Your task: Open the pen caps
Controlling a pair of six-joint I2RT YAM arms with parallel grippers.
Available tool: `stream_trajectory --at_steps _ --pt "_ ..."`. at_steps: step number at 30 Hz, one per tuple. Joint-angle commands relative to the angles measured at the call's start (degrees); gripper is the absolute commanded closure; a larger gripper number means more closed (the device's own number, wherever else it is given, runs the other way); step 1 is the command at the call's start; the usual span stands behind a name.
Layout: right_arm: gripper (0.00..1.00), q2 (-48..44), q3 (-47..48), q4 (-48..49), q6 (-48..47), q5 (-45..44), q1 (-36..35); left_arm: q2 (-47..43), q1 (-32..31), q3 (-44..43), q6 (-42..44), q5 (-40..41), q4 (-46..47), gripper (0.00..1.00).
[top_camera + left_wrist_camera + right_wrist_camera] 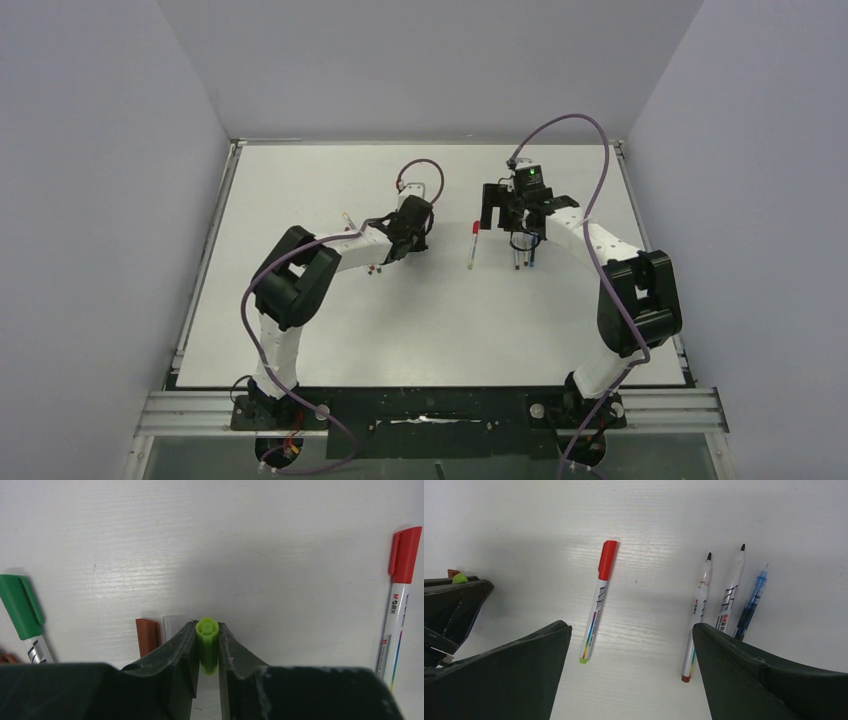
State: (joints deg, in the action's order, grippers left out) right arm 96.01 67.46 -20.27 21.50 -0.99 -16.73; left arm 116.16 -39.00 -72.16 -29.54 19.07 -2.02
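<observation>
Lime cap (207,650) sits pinched in your left gripper (206,628). Your right gripper (630,626) gapes wide, empty, a red-capped pen (597,600) beneath it.

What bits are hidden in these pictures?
- Left wrist: lime cap, sides hidden inside the left gripper.
- Left wrist: green-capped pen, barrel cut off by that gripper's body.
- Right wrist: blue pen, lower end behind a finger of the right gripper.
- Top: pens by that gripper, too small to count.
</observation>
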Motion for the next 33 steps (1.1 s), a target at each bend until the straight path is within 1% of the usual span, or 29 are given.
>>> stream_trajectory --at_steps 1,8,15,22,29,33 --pt "0.02 -2.4 0.0 2.2 0.3 0.8 -0.2 1.9 0.0 -3.2 0.3 1.6 -1.1 0.81" --pt "0.02 -1.9 0.0 2.3 0.2 0.9 -0.2 1.4 0.1 -2.6 0.2 2.5 -1.2 0.72" --pt "0.02 -1.4 0.1 2.2 0.0 0.8 -0.3 -2.3 0.1 -0.5 0.4 3.2 -0.9 0.70" --pt "0.02 -0.9 0.2 1.9 -0.1 0.2 -0.4 -11.4 0.0 4.6 0.6 2.7 1.1 0.65" --pt "0.02 0.2 0.9 1.5 -0.3 -0.7 -0.9 -21.6 -0.4 11.0 1.5 -0.8 4.5 0.60" --pt "0.02 1.4 1.3 1.1 -0.5 -1.3 -1.3 -26.5 -0.6 15.9 1.5 -1.6 8.8 0.58"
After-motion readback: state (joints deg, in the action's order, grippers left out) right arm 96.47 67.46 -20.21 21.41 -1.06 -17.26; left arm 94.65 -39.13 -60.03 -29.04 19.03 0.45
